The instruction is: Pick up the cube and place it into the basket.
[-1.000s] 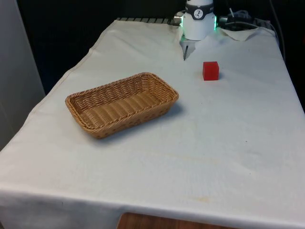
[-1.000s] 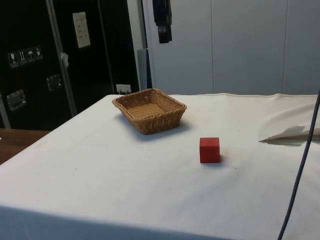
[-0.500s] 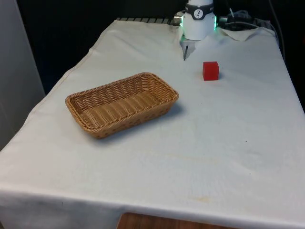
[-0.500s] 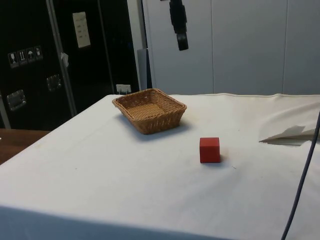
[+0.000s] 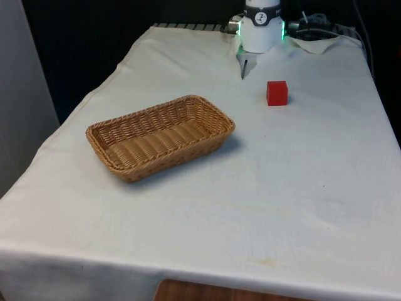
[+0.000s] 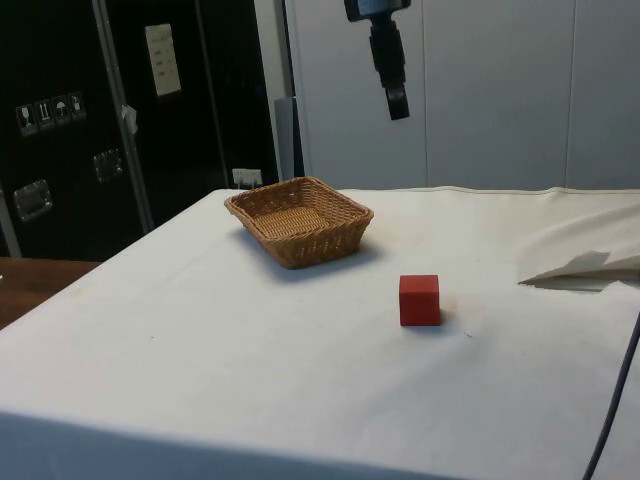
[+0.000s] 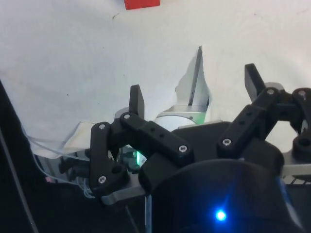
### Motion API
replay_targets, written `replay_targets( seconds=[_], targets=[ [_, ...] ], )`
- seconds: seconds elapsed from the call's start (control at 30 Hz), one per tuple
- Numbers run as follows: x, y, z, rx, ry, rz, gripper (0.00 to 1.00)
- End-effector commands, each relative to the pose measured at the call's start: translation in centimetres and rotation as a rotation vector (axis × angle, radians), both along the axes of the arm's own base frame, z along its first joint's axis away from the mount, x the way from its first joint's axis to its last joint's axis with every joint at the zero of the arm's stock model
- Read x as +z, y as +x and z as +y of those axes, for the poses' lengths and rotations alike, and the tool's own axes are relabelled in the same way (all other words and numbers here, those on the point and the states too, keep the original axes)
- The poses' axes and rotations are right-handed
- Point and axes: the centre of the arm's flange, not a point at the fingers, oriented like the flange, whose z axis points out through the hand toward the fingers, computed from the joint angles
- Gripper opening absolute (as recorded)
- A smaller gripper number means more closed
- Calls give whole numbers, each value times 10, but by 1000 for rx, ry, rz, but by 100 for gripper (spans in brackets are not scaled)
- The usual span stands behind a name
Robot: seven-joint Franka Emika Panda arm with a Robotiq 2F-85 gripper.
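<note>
Moved: in the side view the gripper (image 6: 397, 100) has travelled from above the basket toward the cube, and lower.
Table (image 5: 301, 188): white cloth.
Basket (image 5: 160, 136): wicker, toward the front view's left, nothing inside.
Gripper: high in the air, jaws spread wide, holding and touching nothing.
Cube (image 5: 277, 93): red, on the cloth, well apart from the basket.
</note>
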Motion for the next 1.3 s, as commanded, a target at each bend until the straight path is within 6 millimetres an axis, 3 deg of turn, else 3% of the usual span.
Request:
replay_targets(
  seconds=[0.0, 0.93, 1.27],
  targets=[
    [-2, -3, 0, -10, -14, -12, 100],
    [-26, -27, 2, -89, -7, -40, 100],
    [-33, -33, 16, -110, -8, -90, 100]
  ],
)
